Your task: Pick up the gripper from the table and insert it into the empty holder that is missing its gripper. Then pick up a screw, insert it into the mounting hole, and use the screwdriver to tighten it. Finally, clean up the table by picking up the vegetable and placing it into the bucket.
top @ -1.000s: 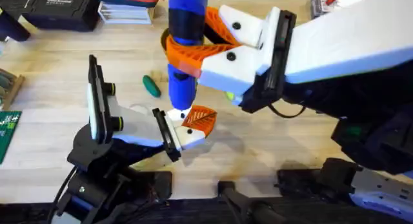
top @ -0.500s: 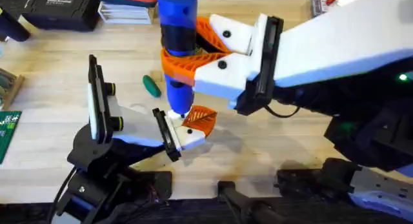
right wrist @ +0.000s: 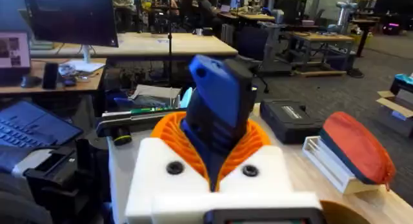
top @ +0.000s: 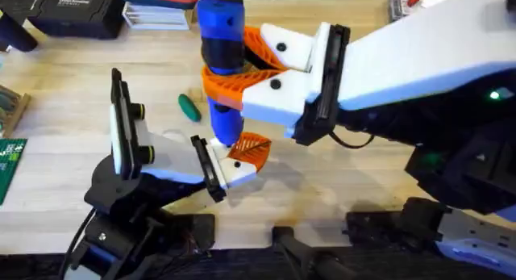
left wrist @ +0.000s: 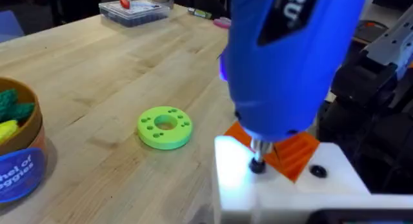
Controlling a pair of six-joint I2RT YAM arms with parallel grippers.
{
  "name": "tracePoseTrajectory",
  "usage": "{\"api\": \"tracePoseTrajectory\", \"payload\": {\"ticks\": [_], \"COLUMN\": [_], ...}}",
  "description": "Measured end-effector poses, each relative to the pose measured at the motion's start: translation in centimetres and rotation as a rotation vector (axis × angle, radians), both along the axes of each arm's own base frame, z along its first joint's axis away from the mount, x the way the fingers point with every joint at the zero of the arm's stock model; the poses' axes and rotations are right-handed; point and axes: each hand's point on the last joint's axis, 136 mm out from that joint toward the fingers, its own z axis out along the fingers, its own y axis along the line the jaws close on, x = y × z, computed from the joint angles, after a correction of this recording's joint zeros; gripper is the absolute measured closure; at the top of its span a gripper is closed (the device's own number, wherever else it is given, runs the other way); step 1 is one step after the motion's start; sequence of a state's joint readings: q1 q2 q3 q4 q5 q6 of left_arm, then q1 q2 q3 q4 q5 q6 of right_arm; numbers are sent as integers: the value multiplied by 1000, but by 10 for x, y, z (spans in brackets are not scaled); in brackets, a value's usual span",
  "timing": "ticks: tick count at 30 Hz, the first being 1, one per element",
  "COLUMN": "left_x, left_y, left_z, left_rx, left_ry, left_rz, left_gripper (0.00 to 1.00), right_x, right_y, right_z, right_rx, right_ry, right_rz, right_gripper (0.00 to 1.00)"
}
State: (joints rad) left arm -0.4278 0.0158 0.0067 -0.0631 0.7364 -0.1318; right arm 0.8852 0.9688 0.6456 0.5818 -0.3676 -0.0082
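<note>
Overhead, the right gripper [top: 242, 70] comes in from three o'clock with its orange ribbed pads pressed around the screwdriver [top: 222, 62], a glossy blue pen-shaped tool held upright. Its thin metal tip sits on the white holder [top: 230, 171] carried at the end of the left arm, whose own fingers I cannot make out as spread or closed. The left wrist view shows that tip [left wrist: 257, 161] resting on a small dark screw [left wrist: 257, 165] in the smooth white block, with a ribbed orange wedge seated just beside it at three o'clock. So the tightening step looks to be in hand; the next move likely calls for steady downward pressure, keeping the bit upright so it doesn't skip off the head. Clean-up seems untouched: the vegetable [top: 189, 107], a small smooth dark green oblong, lies on the pale wood table [top: 64, 110] at ten o'clock from the holder, and the bucket [left wrist: 19, 153], round with a blue band, stands apart.
</note>
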Motion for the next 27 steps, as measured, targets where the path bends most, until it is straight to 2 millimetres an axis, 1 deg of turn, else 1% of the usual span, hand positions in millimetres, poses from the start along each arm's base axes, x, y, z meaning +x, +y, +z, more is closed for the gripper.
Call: {"api": "tracePoseTrajectory", "payload": {"ticks": [4, 23, 27], "left_x": [0, -1, -1], "left_y": [0, 0, 0], "left_z": [0, 0, 0], "left_rx": [0, -1, -1], "left_ry": [0, 4, -2], "left_rz": [0, -4, -5], "left_gripper": [997, 997, 997], "right_x": [0, -2, -5], "right_y": [0, 1, 1], "right_z": [-3, -3, 3], "right_rx": [-9, -15, 7], "right_ry": [8, -2, -28], "right_rz": [0, 7, 23], "right_gripper": [971, 971, 971]}}
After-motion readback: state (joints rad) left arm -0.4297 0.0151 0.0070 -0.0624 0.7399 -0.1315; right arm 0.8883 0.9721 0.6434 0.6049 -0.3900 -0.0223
